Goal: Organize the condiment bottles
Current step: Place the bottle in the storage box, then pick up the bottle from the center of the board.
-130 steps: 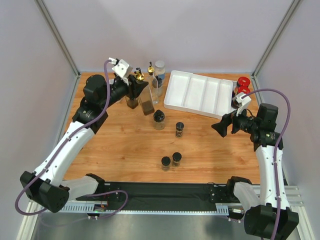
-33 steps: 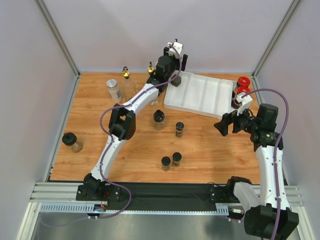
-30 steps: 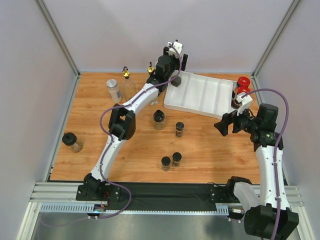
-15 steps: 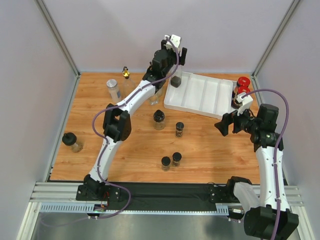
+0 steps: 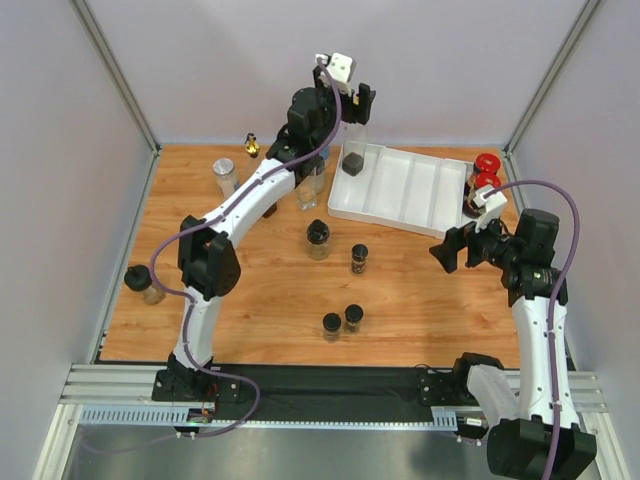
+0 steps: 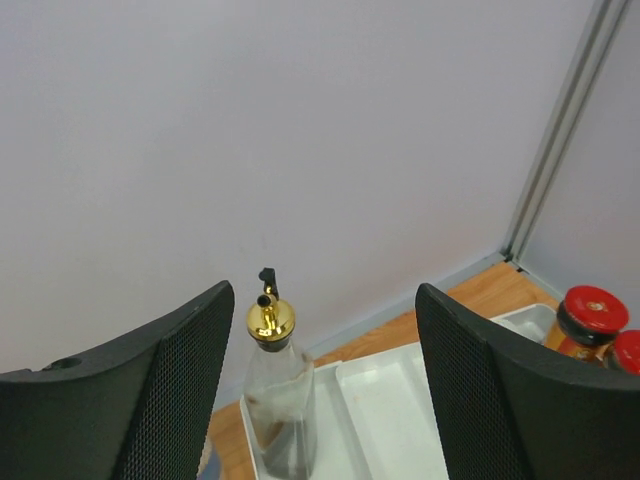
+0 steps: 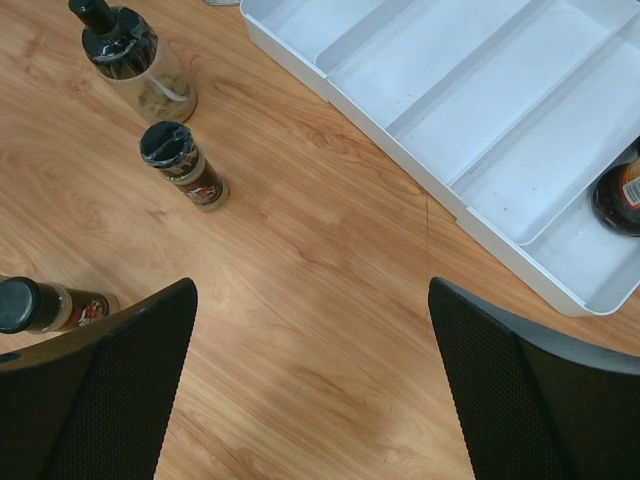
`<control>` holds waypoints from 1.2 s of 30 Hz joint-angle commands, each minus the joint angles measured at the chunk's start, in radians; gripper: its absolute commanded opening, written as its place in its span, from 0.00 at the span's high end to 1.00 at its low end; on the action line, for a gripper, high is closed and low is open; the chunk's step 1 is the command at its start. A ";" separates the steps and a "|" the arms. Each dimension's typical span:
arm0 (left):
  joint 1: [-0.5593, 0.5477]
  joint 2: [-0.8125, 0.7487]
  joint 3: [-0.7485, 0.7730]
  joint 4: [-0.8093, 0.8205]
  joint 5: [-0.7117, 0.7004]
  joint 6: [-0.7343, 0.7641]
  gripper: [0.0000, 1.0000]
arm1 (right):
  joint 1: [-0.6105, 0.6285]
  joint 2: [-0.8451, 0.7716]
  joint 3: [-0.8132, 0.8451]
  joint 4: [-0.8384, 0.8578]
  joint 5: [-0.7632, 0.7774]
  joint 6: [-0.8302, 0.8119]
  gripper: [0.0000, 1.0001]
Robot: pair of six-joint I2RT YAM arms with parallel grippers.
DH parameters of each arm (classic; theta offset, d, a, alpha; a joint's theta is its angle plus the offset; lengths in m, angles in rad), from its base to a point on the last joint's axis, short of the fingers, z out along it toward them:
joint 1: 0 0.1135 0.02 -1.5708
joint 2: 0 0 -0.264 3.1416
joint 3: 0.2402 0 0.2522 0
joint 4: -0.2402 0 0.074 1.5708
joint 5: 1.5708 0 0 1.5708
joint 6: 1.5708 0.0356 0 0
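Left gripper (image 6: 322, 292), jaws apart, had risen off the gold-spouted bottle (image 6: 272, 400), one bottle now standing in the tray's (image 6: 385, 410) left compartment; right gripper (image 7: 312, 290) waited, jaws apart.

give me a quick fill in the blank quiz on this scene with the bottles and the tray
1. Seen from above, the gold-spouted bottle stands in the white tray, in its ____ compartment.
2. The two jars by the tray's right end have ____ lids.
3. The left gripper and the right gripper are both ____.
Missing words: leftmost; red; open.
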 commanded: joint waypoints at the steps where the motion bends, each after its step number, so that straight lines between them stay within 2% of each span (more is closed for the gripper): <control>1: -0.004 -0.145 -0.066 -0.010 0.028 -0.044 0.19 | 0.001 -0.024 0.020 0.007 -0.033 -0.026 0.00; 6: -0.004 -0.346 -0.210 -0.084 0.057 -0.035 0.16 | 0.001 -0.021 0.016 0.001 -0.084 -0.038 0.00; 10: -0.004 -0.544 -0.434 -0.132 0.059 -0.005 0.09 | 0.001 -0.009 0.002 0.011 -0.161 -0.038 0.00; 14: -0.004 -0.811 -0.632 -0.230 0.042 0.041 0.06 | 0.003 0.014 -0.003 0.007 -0.239 -0.065 0.00; 19: -0.004 -1.134 -0.862 -0.392 -0.030 0.147 0.04 | 0.018 0.060 0.060 -0.063 -0.276 -0.134 0.00; 21: -0.004 -1.223 -0.961 -0.452 -0.059 0.158 0.03 | 0.029 0.082 0.106 -0.117 -0.281 -0.209 0.00; 25: -0.004 -1.441 -1.119 -0.518 -0.130 0.172 0.02 | 0.057 0.114 0.158 -0.121 -0.253 -0.260 0.00; 31: -0.002 -1.604 -1.314 -0.566 -0.191 0.138 0.00 | 0.144 0.212 0.291 -0.139 -0.183 -0.297 0.00; 36: -0.004 -1.649 -1.399 -0.596 -0.229 0.141 0.00 | 0.256 0.290 0.396 -0.127 -0.103 -0.306 0.00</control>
